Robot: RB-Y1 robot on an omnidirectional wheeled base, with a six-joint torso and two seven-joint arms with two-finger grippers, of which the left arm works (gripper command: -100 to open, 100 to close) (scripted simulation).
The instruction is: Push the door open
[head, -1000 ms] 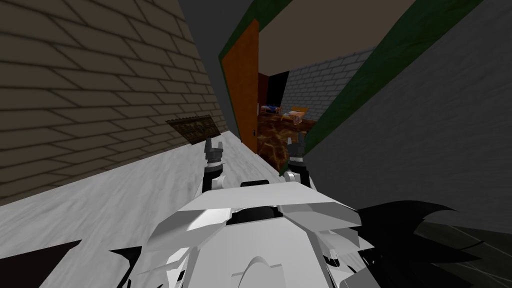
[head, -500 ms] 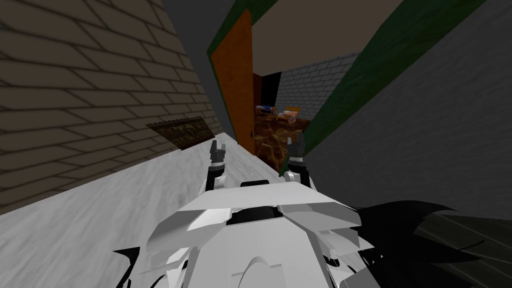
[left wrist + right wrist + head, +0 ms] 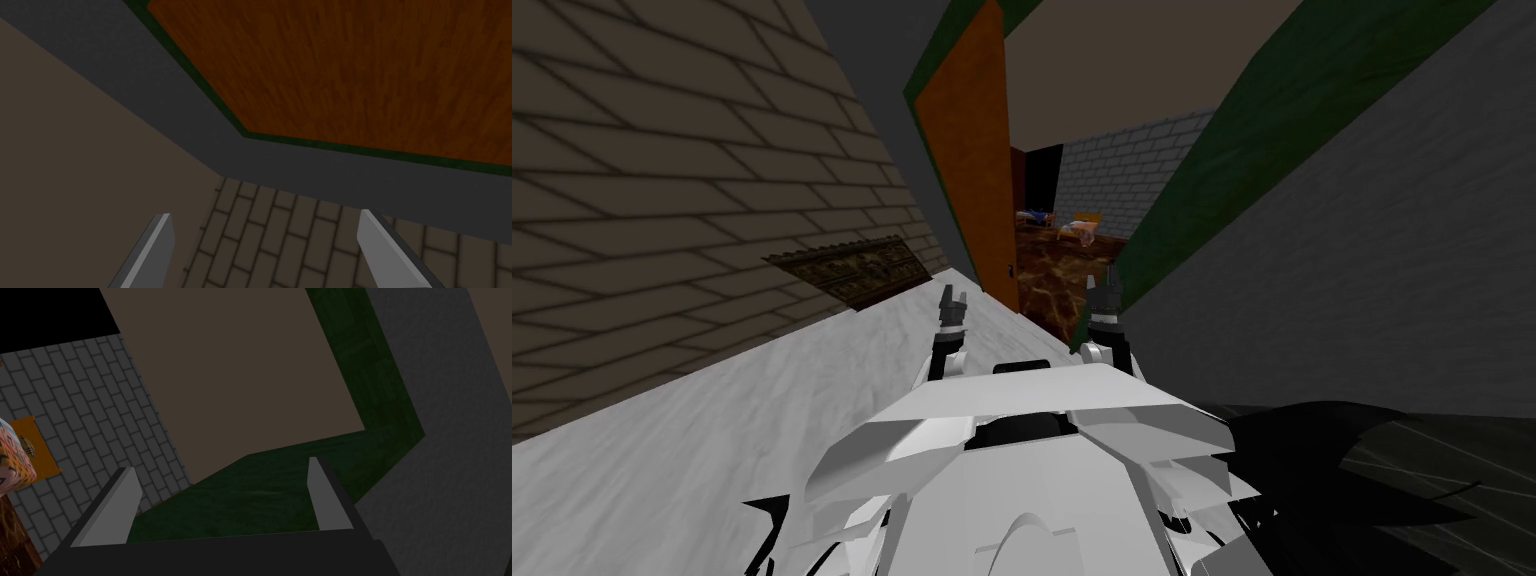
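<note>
1. Fingers [image 3: 152,250] of the left gripper [image 3: 265,216] are held wide apart, with nothing between them
2. Ahead of that gripper, and untouched by it, the orange-brown door [image 3: 350,65] is seen, swung partly open
3. Beside it, the right gripper [image 3: 222,465] is spread wide and empty, aimed at the dark green door frame [image 3: 260,493]
4. Beyond and between both grippers, a brown floor [image 3: 1047,285] is shown through the doorway
5. Further out, left of the left gripper, a brick wall [image 3: 662,200] with a patterned panel [image 3: 847,268] is seen

Dark patterned panel [image 3: 847,268] against brick wall [image 3: 662,180]; marbled brown floor [image 3: 1047,288] farther off
</note>
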